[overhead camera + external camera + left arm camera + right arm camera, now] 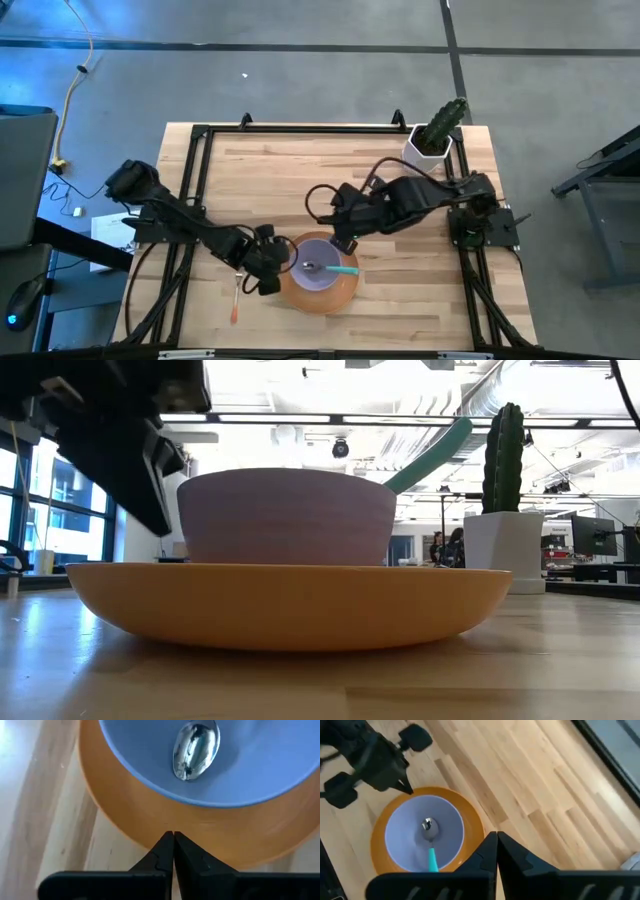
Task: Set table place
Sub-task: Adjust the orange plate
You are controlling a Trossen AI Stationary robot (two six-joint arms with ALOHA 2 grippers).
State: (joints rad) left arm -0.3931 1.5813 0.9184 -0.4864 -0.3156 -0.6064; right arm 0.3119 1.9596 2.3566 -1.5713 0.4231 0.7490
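A lavender bowl point(316, 268) stands in a large orange plate point(322, 296) near the table's front edge. A teal-handled spoon point(343, 269) lies with its metal end point(195, 750) in the bowl and its handle point(436, 454) slanting up over the rim. A small orange-handled fork point(235, 303) lies flat on the wood left of the plate. My left gripper point(173, 836) is shut, its tips at the plate's left rim. My right gripper point(496, 836) is shut and empty, above the table just beyond the plate's far right rim. My left gripper's shut fingertips point(408, 790) stand right at the plate's rim point(165, 822), on the plate's left side, coming slanting down from the table's left. I cannot tell whether they touch the rim. The plate lies flat on the table.
A white pot point(430, 152) with a green cactus point(503, 455) stands at the table's far right corner. The black metal frame point(196, 180) edges the tabletop. Bare wood point(280, 180) lies across the far half of the table.
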